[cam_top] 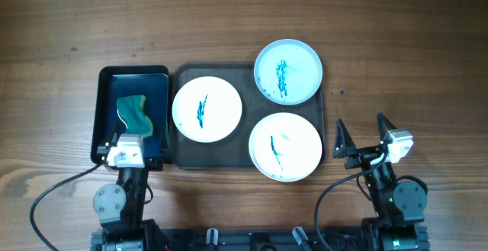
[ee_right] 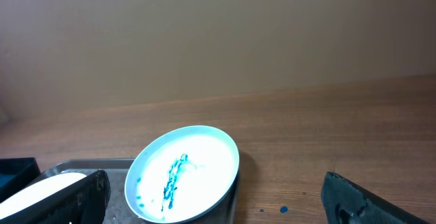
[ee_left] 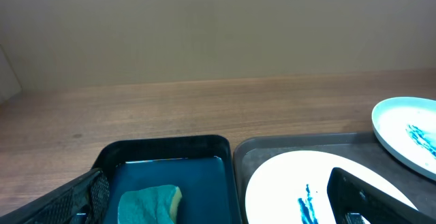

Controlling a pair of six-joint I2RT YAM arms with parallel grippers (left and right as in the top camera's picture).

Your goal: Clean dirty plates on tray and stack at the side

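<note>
Cleaning is not yet begun: three streaked plates lie on the tray, left gripper and right gripper both stand wide open and empty, so the next move likely requires grasping the sponge.

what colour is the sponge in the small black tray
The sponge is teal-green, with a yellowish layer along one edge. The overhead view shows it best.

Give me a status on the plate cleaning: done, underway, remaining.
Done: nothing. All three plates sit streaked blue on the tray, none stacked aside. In hand: nothing. The left end effector and right end effector are open and empty, the left one near the sponge. Left: wipe every plate, then stack them.
</note>
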